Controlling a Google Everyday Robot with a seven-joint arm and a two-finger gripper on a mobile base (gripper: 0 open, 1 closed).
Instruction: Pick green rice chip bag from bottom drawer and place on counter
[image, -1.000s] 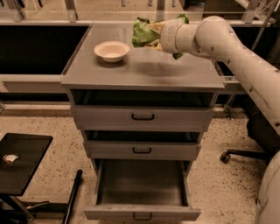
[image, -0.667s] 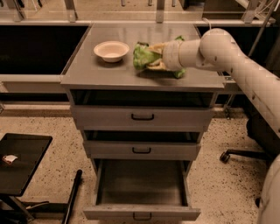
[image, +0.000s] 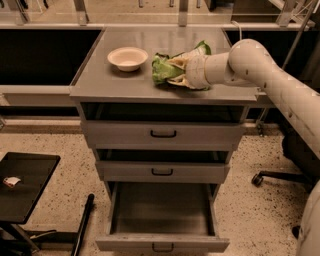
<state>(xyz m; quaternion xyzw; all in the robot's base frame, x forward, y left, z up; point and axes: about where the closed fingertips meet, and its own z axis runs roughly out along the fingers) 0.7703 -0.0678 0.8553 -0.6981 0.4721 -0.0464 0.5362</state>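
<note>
The green rice chip bag (image: 161, 70), crinkled light green, rests on the counter (image: 115, 86) just right of centre. My gripper (image: 175, 71) reaches in from the right, low over the counter, and is opening at the bag's right side. More green foil shows behind the wrist (image: 202, 48). The bottom drawer (image: 131, 243) is pulled out toward the camera, and its grey inside shows nothing in it. The two shallower drawers above it are partly open.
A white bowl (image: 127, 58) stands on the counter left of the bag. A small black side table (image: 25, 186) with a small white item (image: 11, 181) stands at lower left. An office chair base (image: 280, 177) is at right. A railing runs behind the cabinet.
My gripper has come down and toward the counter's front with the bag, from held above the back of the counter to resting on it.
</note>
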